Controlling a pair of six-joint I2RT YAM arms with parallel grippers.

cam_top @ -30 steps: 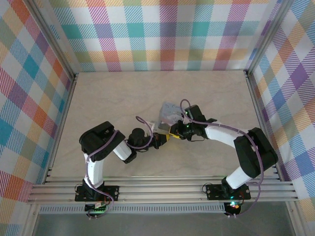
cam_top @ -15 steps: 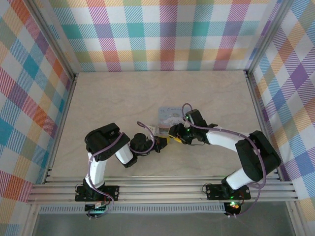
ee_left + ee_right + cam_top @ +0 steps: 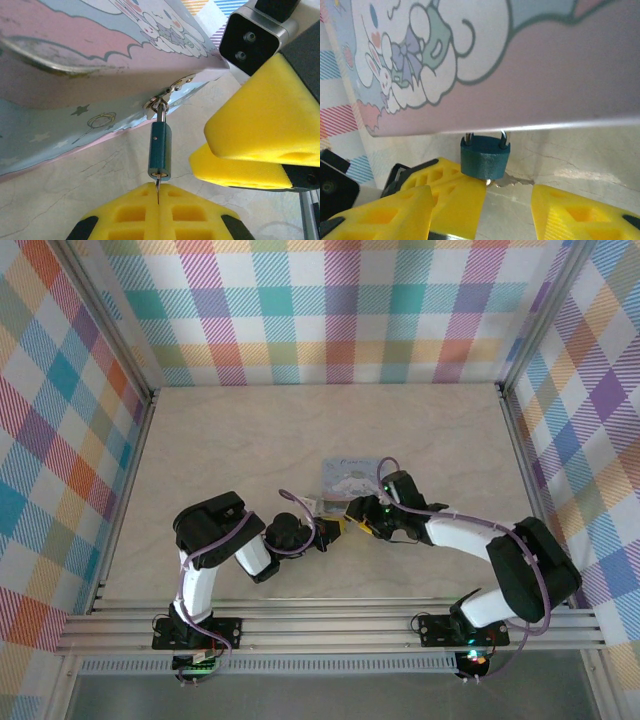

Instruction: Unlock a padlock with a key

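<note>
Left claw (image 3: 159, 200) pinches the key (image 3: 157, 187) in the padlock (image 3: 160, 150) — right claw (image 3: 482, 194) gapes free.

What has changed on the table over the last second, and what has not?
The right gripper opened and eased back toward its base; the box turned from askew to square. The left gripper stayed shut on the key in the padlock.

The dark blue padlock (image 3: 160, 150) hangs by its shackle from the metal hasp (image 3: 172, 90) of a pastel cartoon box (image 3: 75, 60). A thin key (image 3: 157, 189) sits in its underside, pinched between the closed yellow pads of the left hand (image 3: 159, 196). The right hand (image 3: 202, 149) is just beside the padlock, clear of it, above the marbled surface (image 3: 65, 195).
</note>
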